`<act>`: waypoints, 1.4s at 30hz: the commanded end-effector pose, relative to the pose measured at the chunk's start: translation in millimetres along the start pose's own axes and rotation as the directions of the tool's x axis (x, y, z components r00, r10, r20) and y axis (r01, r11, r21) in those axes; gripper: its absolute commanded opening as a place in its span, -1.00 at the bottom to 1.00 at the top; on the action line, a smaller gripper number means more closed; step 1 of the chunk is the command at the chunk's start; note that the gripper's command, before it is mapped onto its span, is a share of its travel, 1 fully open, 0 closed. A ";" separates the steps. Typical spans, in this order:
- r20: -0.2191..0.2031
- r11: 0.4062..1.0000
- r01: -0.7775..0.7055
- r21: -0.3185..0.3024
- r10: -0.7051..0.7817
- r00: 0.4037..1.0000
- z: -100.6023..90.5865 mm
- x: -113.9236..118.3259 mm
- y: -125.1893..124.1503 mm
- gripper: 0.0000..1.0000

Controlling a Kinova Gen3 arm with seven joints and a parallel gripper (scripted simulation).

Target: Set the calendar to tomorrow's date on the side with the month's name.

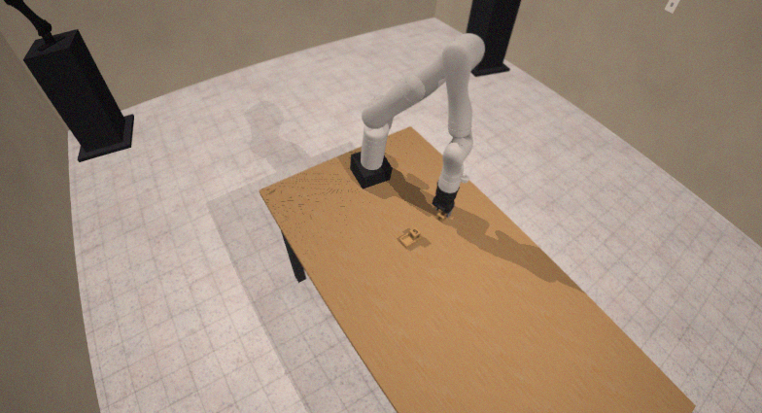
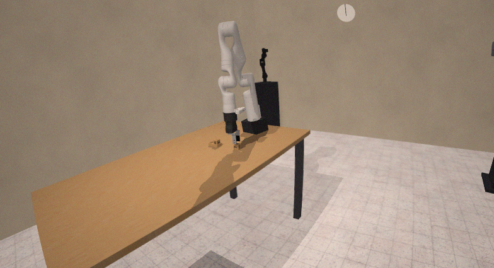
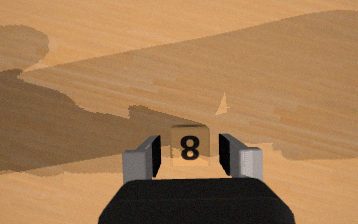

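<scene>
Spanning a tiled floor with a wooden table (image 1: 480, 325) (image 2: 138, 183), seeing a black pedestal (image 1: 74, 89) (image 2: 272, 103) rising beyond. Passing no judgement on the digit in the small tray (image 1: 406, 241) (image 2: 213, 146), but finding one cube (image 1: 415, 232) (image 2: 217, 141) at its end. Pointing the open, unladen gripper (image 1: 443, 213) (image 2: 235, 142) (image 3: 189, 148) down at the loose cube (image 1: 439, 216) (image 2: 237, 146) (image 3: 190, 140), showing an 8, outside the tray.

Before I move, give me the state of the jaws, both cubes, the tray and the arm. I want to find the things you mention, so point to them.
Jaws: open, around the near cube, not gripping.
Near cube (image 3: 190, 137): on the table, 8 facing up.
Other cube (image 1: 415, 232): in the tray, digit unclear.
Tray (image 1: 403, 243): on the table, one cube in it.
Arm (image 1: 458, 103) (image 2: 226, 58): reaching down.
</scene>
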State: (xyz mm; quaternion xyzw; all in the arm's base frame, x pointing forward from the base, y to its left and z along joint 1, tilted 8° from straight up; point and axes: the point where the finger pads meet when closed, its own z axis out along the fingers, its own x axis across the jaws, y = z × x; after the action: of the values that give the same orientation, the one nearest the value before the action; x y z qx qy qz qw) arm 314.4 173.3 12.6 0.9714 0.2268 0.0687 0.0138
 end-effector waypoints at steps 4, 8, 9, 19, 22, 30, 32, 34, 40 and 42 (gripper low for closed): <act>-0.003 1.000 -0.009 0.002 0.009 1.000 0.3 2.0 -1.2 0.80; 0.000 1.000 -0.010 0.003 0.010 1.000 -4.0 1.1 -1.4 0.80; 0.000 1.000 -0.010 0.004 0.010 1.000 -5.7 1.2 -1.4 0.80; -0.002 1.000 -0.010 0.004 0.010 1.000 -28.0 1.9 -1.6 0.80; -0.001 1.000 -0.010 0.005 0.010 1.000 -35.7 1.7 -1.6 0.80; 0.001 1.000 -0.010 0.005 0.010 1.000 -41.4 0.5 -1.5 0.80; 0.002 1.000 -0.010 0.003 0.010 1.000 -40.6 0.2 -1.5 0.80; 0.005 1.000 -0.009 0.002 0.009 1.000 -40.0 -0.5 -1.5 0.80; 0.010 1.000 -0.009 -0.007 0.009 1.000 -38.8 -1.4 -1.8 0.80; 0.013 1.000 -0.009 -0.014 0.009 1.000 -38.2 -1.8 -2.1 0.80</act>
State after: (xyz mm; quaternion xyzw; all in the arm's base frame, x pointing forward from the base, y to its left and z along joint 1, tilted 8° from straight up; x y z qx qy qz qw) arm 308.7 173.6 51.0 0.9728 0.2208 0.0677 0.0161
